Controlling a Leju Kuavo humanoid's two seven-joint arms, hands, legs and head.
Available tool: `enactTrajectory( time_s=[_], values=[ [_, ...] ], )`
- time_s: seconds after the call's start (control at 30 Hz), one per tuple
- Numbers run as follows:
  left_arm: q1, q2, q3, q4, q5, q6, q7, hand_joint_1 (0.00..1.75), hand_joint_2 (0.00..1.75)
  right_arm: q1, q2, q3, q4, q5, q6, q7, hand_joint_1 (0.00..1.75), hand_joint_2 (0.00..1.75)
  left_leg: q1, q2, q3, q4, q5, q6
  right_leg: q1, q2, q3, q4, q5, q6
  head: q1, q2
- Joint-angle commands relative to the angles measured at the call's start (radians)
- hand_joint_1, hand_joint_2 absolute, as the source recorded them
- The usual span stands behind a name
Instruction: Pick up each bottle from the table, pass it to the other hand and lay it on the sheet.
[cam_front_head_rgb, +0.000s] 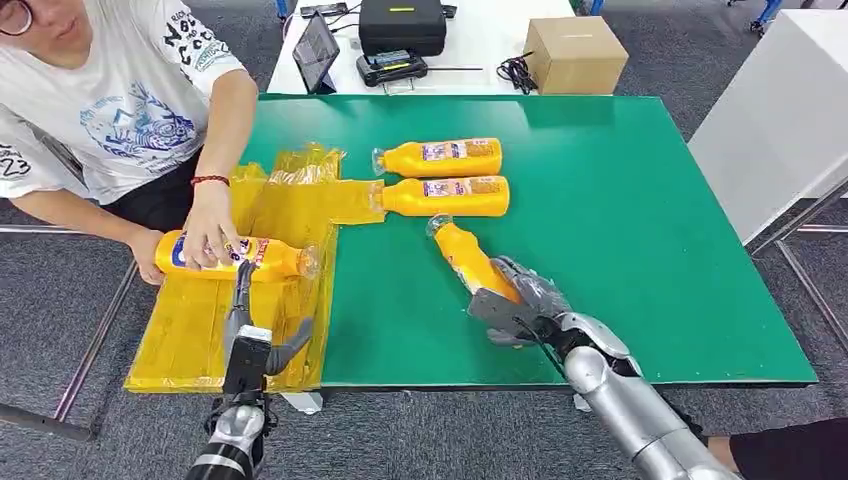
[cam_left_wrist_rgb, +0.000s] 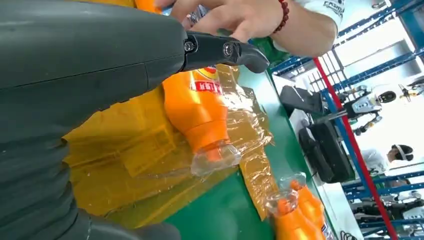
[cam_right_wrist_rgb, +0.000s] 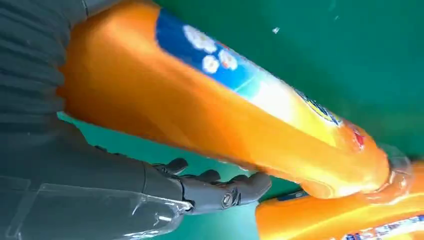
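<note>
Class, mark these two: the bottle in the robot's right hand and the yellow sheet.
bottle in the right hand (cam_front_head_rgb: 468, 258), head view, on its orange body above the fingers.
yellow sheet (cam_front_head_rgb: 190, 340), head view, on a bare stretch near its front edge.

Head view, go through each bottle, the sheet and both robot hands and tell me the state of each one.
Bottle on the sheet: lying flat, a person's hand on it.
Two far bottles: lying side by side on the green table, untouched.
Near bottle: gripped by the right hand.
Yellow sheet: spread, crinkled.
Left hand: fingers apart, holding nothing.
</note>
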Motion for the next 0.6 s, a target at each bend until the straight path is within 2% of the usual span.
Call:
enactTrajectory(
  time_s=[0.03,0.33,0.47,0.6],
  values=[
    [-0.044,0.019,-0.032,0.072,0.008,-0.010,-0.018,0.00,1.75,0.022,0.012,-0.029,-0.049,-0.021,-0.035,0.001,0.00,1.75,0.002,0.001,0.004,0.000,-0.002,-0.003,0.002,0.000,0.004,-0.001,-0.001,-0.003,0.000,0.000],
    [-0.050,0.015,-0.027,0.095,0.002,-0.021,-0.018,0.00,1.75,0.032,0.099,-0.072,-0.035,-0.024,-0.091,-0.013,0.00,1.75,0.001,0.002,0.002,0.000,-0.001,-0.002,0.002,0.001,0.002,0.000,-0.001,-0.003,0.000,0.000],
    [-0.033,0.008,-0.025,0.079,-0.010,-0.022,-0.018,0.00,1.75,0.040,0.221,-0.135,-0.064,-0.016,-0.206,-0.032,0.00,1.75,0.002,0.003,0.003,0.000,-0.002,-0.003,0.002,0.002,0.002,0.000,-0.001,-0.003,0.000,0.000],
    [-0.023,0.001,-0.012,0.073,-0.015,-0.029,-0.018,0.00,1.75,0.044,0.249,-0.156,-0.095,-0.011,-0.241,-0.028,0.00,1.75,0.001,0.005,0.002,0.000,-0.001,-0.002,0.002,0.003,0.001,0.000,-0.001,-0.002,0.000,0.000]
  ],
)
